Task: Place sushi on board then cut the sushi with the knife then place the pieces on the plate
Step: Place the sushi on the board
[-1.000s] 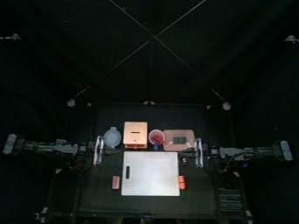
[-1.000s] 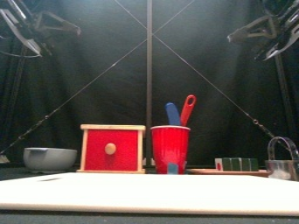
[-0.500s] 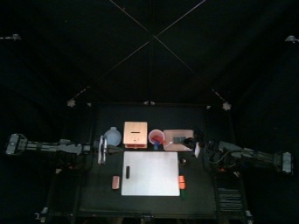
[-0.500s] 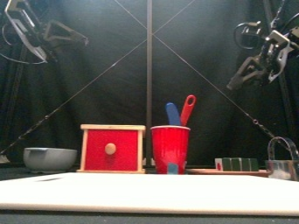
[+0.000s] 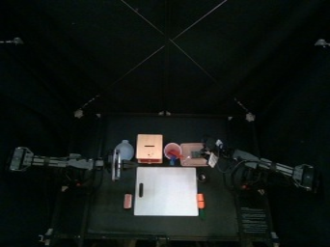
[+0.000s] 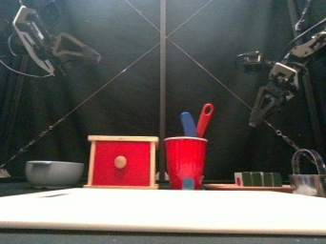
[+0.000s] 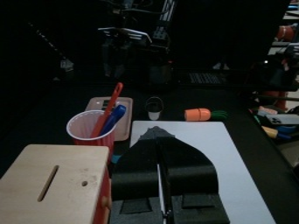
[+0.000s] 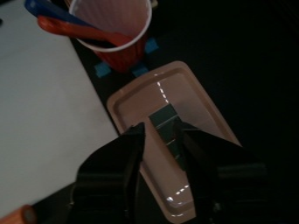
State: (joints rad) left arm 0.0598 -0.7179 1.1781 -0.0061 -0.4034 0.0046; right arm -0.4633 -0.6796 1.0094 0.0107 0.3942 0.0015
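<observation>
The right gripper (image 8: 163, 129) is hanging open over the tray (image 8: 176, 83). It should be dropping straight down, one jaw going each side of the sushi (image 6: 258, 178).

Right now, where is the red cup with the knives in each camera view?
Top view: red cup mid-table, just behind the white board.
Front view: cup at centre, right of the wooden box.
Left wrist view: cup next to box and board.
Right wrist view: cup beyond the pink tray.
Shared landmark: the white board.
</observation>
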